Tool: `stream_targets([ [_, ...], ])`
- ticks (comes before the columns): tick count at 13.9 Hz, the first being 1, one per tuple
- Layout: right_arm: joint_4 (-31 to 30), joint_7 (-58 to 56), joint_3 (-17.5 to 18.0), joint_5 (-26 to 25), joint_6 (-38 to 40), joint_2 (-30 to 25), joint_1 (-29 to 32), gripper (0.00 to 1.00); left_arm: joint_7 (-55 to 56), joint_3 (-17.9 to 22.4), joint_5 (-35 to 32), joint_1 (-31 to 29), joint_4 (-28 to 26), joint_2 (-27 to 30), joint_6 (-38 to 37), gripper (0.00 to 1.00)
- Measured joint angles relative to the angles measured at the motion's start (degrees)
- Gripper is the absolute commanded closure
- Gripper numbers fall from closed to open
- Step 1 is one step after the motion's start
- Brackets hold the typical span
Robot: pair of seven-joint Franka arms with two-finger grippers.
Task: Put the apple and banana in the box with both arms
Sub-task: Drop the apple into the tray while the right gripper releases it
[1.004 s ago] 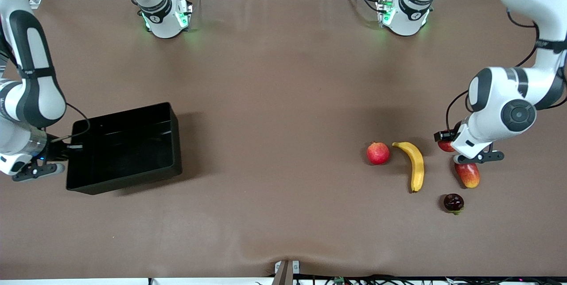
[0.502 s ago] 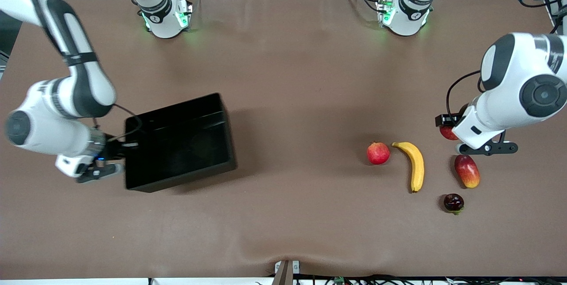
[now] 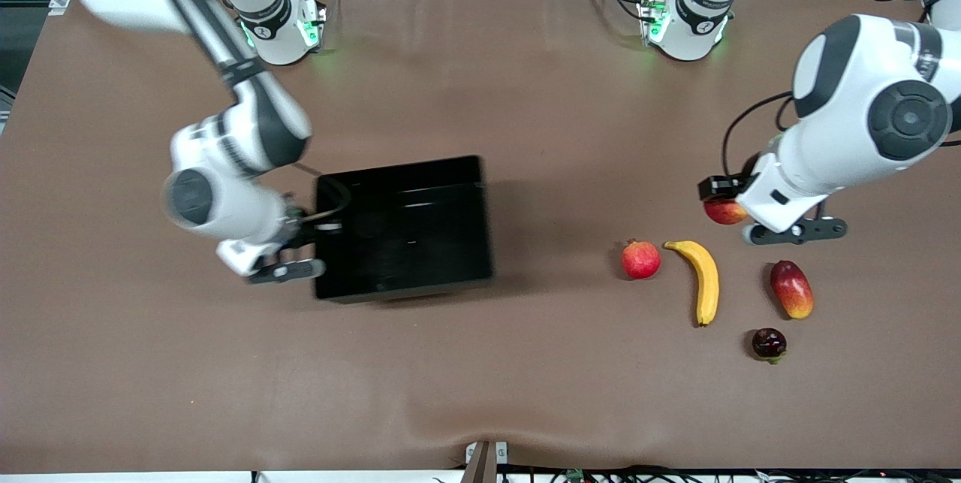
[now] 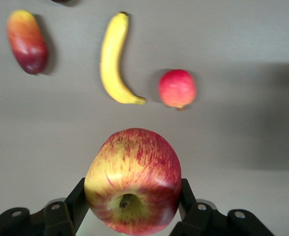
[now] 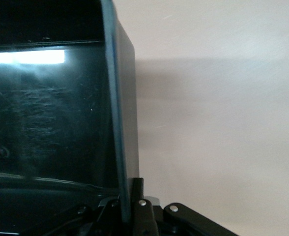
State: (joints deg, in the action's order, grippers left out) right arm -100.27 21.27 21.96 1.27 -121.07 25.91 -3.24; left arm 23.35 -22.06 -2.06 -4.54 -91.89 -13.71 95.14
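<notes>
My left gripper (image 3: 727,206) is shut on the red and yellow streaked apple (image 3: 722,211) and holds it in the air over bare table, just past the banana's stem end. In the left wrist view the apple (image 4: 133,179) sits between the fingers (image 4: 76,199), stem end toward the camera. The yellow banana (image 3: 704,280) lies on the table and also shows in the left wrist view (image 4: 114,59). My right gripper (image 3: 319,226) is shut on the end wall of the black box (image 3: 405,167), which stands near the table's middle. The right wrist view shows that wall (image 5: 120,123) clamped in the gripper (image 5: 130,196).
A pinkish-red round fruit (image 3: 640,259) lies beside the banana toward the right arm's end. A red and yellow mango (image 3: 791,289) lies beside the banana toward the left arm's end. A dark fruit (image 3: 769,343) is nearer the camera than the mango.
My right gripper has dragged the box from the right arm's end toward the table's middle. My left gripper has lifted the apple and carried it a little toward the banana.
</notes>
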Motion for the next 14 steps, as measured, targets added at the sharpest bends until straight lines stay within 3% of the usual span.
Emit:
stream_targets([
  [2,-0.09,8.44,0.0,-0.08,-0.53,0.01,-4.91,1.0,5.06,-3.02,0.78,0.09,-0.05,-0.04,1.42,1.0],
  [6,-3.16,16.54,-0.11,-0.08,-6.13,0.89,-7.48,1.0,12.12,-7.74,1.02,0.6,-0.56,-0.8,5.22,1.0],
  [11,-4.45,22.14,-0.16,-0.75,-12.83,5.17,-12.95,1.0,20.73,-8.39,1.04,4.57,-3.55,-4.76,13.57,1.0],
  [12,-4.45,22.28,-0.19,-1.9,-13.47,5.76,-13.5,0.98,22.75,-8.42,1.04,5.56,-4.1,-5.89,15.49,1.0],
  [13,-4.45,22.32,-0.21,-2.93,-13.98,6.39,-13.76,0.87,24.55,-8.42,1.04,6.65,-4.46,-7.1,17.23,1.0],
  [14,-4.45,22.32,-0.23,-3.54,-14.42,6.99,-13.85,0.68,26.16,-8.42,1.04,7.63,-4.65,-8.33,18.71,1.0],
])
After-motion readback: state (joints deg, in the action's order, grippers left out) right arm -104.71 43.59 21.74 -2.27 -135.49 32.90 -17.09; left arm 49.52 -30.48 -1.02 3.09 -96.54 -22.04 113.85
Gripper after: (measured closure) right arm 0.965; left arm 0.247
